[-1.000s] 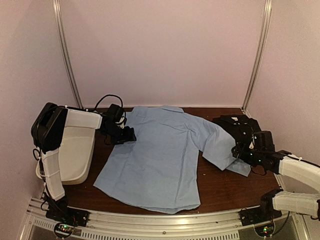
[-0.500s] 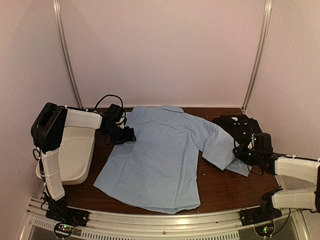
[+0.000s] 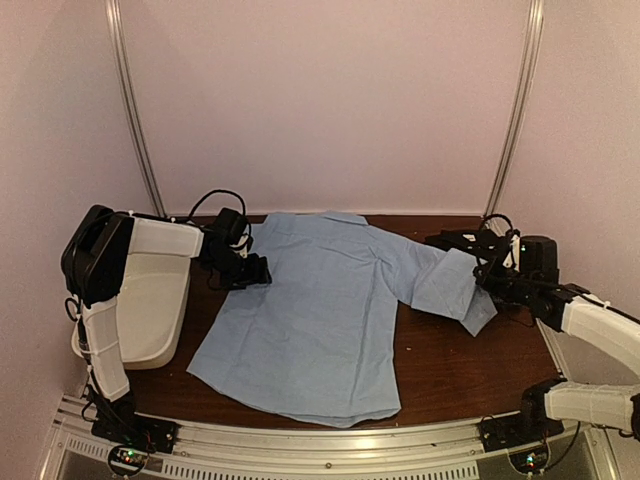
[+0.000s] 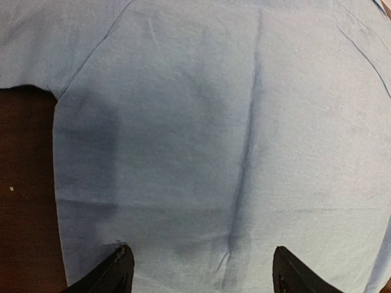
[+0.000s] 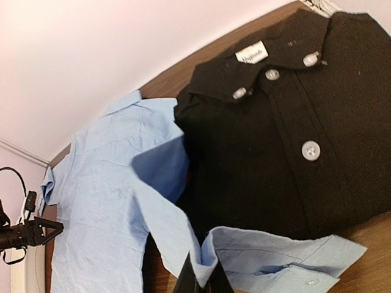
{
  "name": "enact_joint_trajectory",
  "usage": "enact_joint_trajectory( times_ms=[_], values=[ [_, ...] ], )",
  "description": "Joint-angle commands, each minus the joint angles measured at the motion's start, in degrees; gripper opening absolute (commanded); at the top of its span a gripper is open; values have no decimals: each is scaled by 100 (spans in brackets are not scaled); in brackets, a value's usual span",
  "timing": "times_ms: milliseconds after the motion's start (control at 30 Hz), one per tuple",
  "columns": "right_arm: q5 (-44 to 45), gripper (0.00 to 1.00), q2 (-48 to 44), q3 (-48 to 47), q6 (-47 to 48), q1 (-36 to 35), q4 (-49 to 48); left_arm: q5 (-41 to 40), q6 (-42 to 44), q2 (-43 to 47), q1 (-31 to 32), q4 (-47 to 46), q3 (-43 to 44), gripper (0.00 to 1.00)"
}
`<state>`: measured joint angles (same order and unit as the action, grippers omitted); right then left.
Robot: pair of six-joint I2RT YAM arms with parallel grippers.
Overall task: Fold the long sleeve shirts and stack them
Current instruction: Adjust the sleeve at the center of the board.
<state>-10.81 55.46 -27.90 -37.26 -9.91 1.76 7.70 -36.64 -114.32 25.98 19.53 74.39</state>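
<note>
We fear slip — right gripper (image 5: pixel 203 279) clenched thinly on sleeve (image 3: pixel 450 285) of light blue collared cloth shirt (image 3: pixel 310 320); left gripper (image 4: pixel 200 259) released.

Left arm (image 3: pixel 165 238): white shells, big black joints.
Right arm (image 3: pixel 600 330): white shells, black wrist.
Left gripper (image 3: pixel 262 270): black, two pointed fingers.
Right gripper (image 5: pixel 201 282): black too.
Cables (image 3: pixel 213 196): thin black loops by the wrists.
Bases (image 3: pixel 128 455): black, with tiny green and red lights.
</note>
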Motion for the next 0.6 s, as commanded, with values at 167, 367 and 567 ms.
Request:
enact_joint_trajectory(
  times_ms=[167, 367, 567],
  values=[
    [688, 3, -28, -1560, 925, 45, 1264, 9, 115, 27, -31, 131, 155, 80],
    [1036, 3, 673, -2593, 1502, 221, 1547, -5, 127, 21, -31, 147, 120, 80],
    [564, 3, 1426, -3369, 1730, 310, 1540, 39, 130, 32, -31, 130, 118, 80]
  ],
)
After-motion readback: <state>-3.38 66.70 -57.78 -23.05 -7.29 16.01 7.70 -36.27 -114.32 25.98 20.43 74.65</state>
